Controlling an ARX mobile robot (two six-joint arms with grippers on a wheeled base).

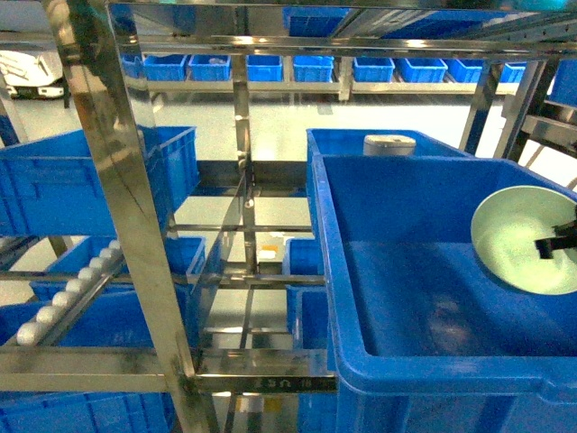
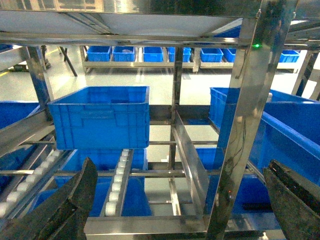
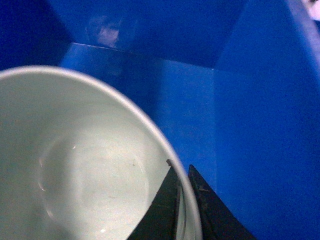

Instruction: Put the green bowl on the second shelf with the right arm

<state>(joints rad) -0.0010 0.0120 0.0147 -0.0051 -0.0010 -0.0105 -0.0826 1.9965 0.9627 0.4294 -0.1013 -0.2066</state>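
Observation:
The green bowl (image 1: 525, 238) is tilted, its pale inside facing me, inside the big blue bin (image 1: 406, 271) on the second shelf at the right of the head view. My right gripper (image 1: 559, 242) shows only as black parts at the bowl's right rim. In the right wrist view the bowl (image 3: 75, 170) fills the lower left and my right gripper (image 3: 181, 172) is shut on its rim, one finger inside, one outside. The bin's blue walls (image 3: 260, 125) surround it. My left gripper (image 2: 180, 195) hangs open in front of the steel rack, holding nothing.
A shiny perforated upright (image 1: 126, 207) and crossbars (image 1: 261, 374) of the rack stand close in front. White rollers (image 1: 68, 293) run at the lower left. Other blue bins (image 2: 100, 117) sit on neighbouring tiers. A white object (image 1: 389, 143) lies behind the big bin.

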